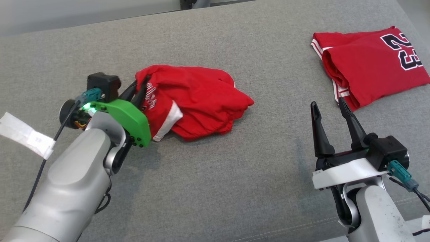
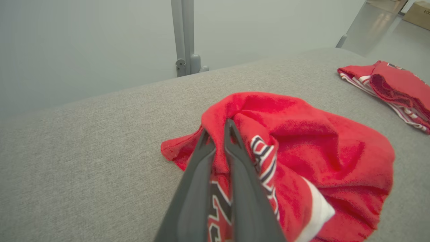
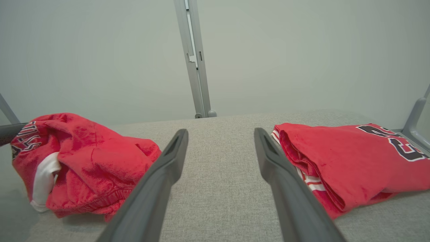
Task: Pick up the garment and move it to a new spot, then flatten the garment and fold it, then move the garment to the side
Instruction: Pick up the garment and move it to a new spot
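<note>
A crumpled red garment (image 1: 198,101) with white trim and dark lettering lies bunched on the grey cushion, left of centre. My left gripper (image 1: 138,90) is shut on the garment's left edge; in the left wrist view the two dark fingers pinch a fold of the garment (image 2: 302,151) between them at the left gripper's tips (image 2: 216,132). That same heap (image 3: 84,168) shows at the left of the right wrist view. My right gripper (image 1: 329,106) stands open above bare cushion at the lower right, its tips (image 3: 220,134) wide apart with nothing between them.
A second red jersey (image 1: 369,64), folded, with a dark number 23, lies at the far right of the cushion (image 1: 235,174), just beyond my right gripper. A white paper tag (image 1: 25,134) hangs by my left forearm. A grey upright post (image 3: 196,67) stands behind the cushion.
</note>
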{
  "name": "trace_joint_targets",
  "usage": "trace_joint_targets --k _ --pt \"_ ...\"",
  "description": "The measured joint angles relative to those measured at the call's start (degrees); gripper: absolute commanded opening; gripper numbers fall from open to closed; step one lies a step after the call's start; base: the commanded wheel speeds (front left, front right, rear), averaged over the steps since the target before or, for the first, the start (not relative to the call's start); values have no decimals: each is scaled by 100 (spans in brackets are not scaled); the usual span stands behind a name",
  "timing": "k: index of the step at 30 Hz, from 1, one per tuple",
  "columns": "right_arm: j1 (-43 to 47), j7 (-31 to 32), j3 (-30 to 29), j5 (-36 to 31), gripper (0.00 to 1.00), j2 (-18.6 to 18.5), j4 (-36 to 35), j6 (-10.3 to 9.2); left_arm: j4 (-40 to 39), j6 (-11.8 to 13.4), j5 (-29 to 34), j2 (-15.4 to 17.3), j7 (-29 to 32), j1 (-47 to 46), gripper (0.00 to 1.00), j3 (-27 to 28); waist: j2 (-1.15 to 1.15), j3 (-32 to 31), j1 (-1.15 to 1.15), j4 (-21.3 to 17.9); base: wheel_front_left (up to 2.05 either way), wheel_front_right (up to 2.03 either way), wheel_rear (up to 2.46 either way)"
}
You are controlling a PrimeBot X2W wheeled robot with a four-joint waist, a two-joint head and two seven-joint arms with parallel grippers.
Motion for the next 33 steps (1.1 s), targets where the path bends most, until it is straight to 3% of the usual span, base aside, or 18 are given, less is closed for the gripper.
trace_joint_targets --k 11,12,13,14,22,33 --pt "-43 0 20 -23 100 0 -1 0 2002 -160 -85 -316 -677 -48 2 160 0 228 0 -254 0 0 0" --pt "-43 0 14 -24 100 1 5 0 2087 -193 -92 -361 -713 -74 34 168 0 221 0 -254 0 0 0" --pt "-43 0 5 -35 100 1 11 0 2161 -221 -92 -402 -766 -97 60 179 0 208 0 -249 0 0 0" --pt "-43 0 0 -51 100 0 20 0 2221 -252 -92 -437 -804 -116 99 189 0 190 0 -241 0 0 0" --pt "32 1 -46 -86 100 1 87 0 2349 -385 -46 -526 -950 -92 100 344 0 -52 0 -128 0 0 0" --pt "270 1 -74 -126 100 2 137 0 637 -96 646 -453 -959 1112 100 1675 0 -525 0 123 0 0 0"
